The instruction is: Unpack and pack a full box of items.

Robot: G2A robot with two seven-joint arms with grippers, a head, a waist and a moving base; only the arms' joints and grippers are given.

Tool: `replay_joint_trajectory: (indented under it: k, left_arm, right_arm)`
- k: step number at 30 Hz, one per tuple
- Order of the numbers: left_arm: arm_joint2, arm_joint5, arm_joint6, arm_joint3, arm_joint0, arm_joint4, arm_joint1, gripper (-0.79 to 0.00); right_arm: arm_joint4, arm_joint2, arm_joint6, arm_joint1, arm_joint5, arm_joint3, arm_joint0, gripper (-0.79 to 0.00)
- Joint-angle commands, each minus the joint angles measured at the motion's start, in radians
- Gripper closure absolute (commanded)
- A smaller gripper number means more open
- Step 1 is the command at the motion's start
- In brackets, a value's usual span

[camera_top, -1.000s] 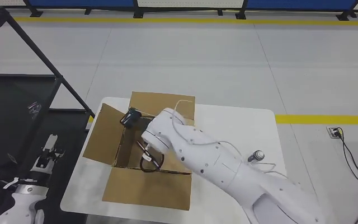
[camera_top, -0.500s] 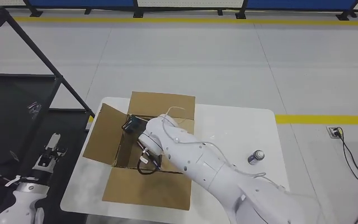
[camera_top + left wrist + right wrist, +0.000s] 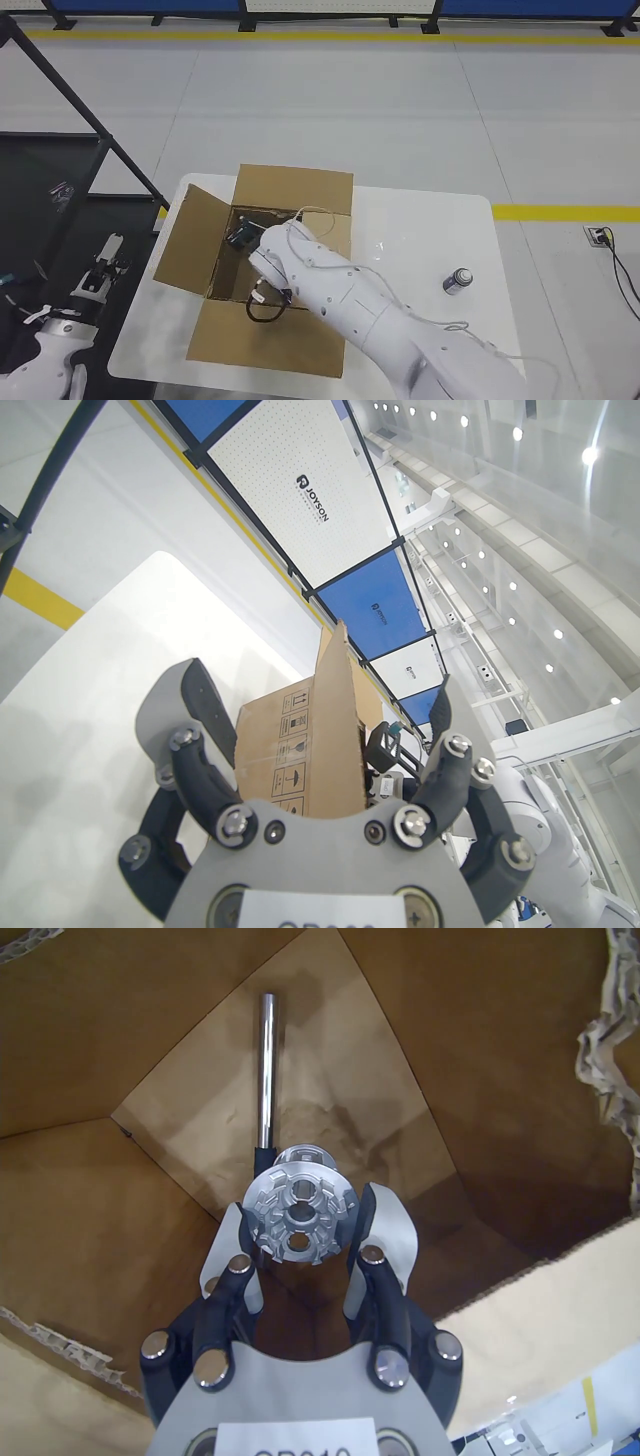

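An open cardboard box (image 3: 295, 188) stands on the left half of the white table (image 3: 420, 230). My right arm goes down into it, its wrist (image 3: 245, 237) above the rim. Inside the box (image 3: 500, 1078) my right gripper (image 3: 305, 1208) is shut on a silver flanged metal part (image 3: 300, 1220), held just above the floor. A chrome rod (image 3: 267, 1068) lies on the box floor beyond it. My left gripper (image 3: 100, 275) hangs off the table's left side, and its fingers (image 3: 205, 700) stand open with nothing between them (image 3: 320, 680), facing the box's outer wall (image 3: 290, 750).
A small metal canister (image 3: 458, 281) stands on the right part of the table. The cardboard is torn along one edge of the box. A black frame (image 3: 70, 100) and dark platform lie left of the table.
My right arm has sunk deeper into the box, but the wrist still sits above the rim. The left gripper has drifted slightly toward the table.
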Motion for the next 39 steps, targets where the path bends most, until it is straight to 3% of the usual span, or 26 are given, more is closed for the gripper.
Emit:
replay_joint_trajectory:
  k: [1,2,4,6,11,22,25,28,30,39]
  left_arm:
    - [0.001,0.0,0.005,-0.001,0.005,0.0,-0.001,-0.785]
    - [0.002,-0.001,0.008,0.0,0.007,-0.001,-0.001,-0.785]
    - [0.004,0.0,0.013,-0.001,0.011,0.0,-0.002,-0.785]
    - [0.005,0.001,0.018,-0.003,0.014,0.0,-0.003,-0.785]
    - [0.003,0.001,0.025,-0.006,0.019,-0.002,-0.004,-0.785]
    - [-0.006,-0.004,0.022,-0.007,0.023,-0.01,-0.005,-0.785]
    - [-0.009,-0.005,0.019,-0.003,0.022,-0.014,-0.005,-0.785]
    - [-0.012,-0.007,0.014,0.0,0.022,-0.017,-0.005,-0.785]
    - [-0.015,-0.009,0.013,0.002,0.021,-0.02,-0.005,-0.785]
    - [-0.02,-0.017,0.01,0.007,0.021,-0.024,-0.005,-0.785]
  right_arm:
    - [-0.004,-0.003,-0.001,-0.018,-0.001,0.03,0.005,0.0]
    - [-0.005,-0.005,-0.001,-0.026,-0.007,0.044,0.008,0.0]
    - [-0.011,-0.009,-0.002,-0.042,-0.02,0.07,0.014,-0.265]
    - [-0.017,-0.011,-0.005,-0.057,-0.029,0.093,0.019,-0.342]
    - [-0.017,-0.014,-0.016,-0.079,-0.047,0.131,0.028,-0.36]
    - [-0.002,-0.038,-0.023,-0.083,-0.041,0.123,0.035,-0.357]
    - [0.002,-0.045,-0.021,-0.084,-0.035,0.12,0.037,-0.382]
    - [0.007,-0.052,-0.019,-0.084,-0.028,0.118,0.039,-0.517]
    - [0.01,-0.057,-0.018,-0.084,-0.024,0.118,0.04,-0.557]
    - [0.026,-0.075,-0.023,-0.085,-0.015,0.111,0.048,-0.551]
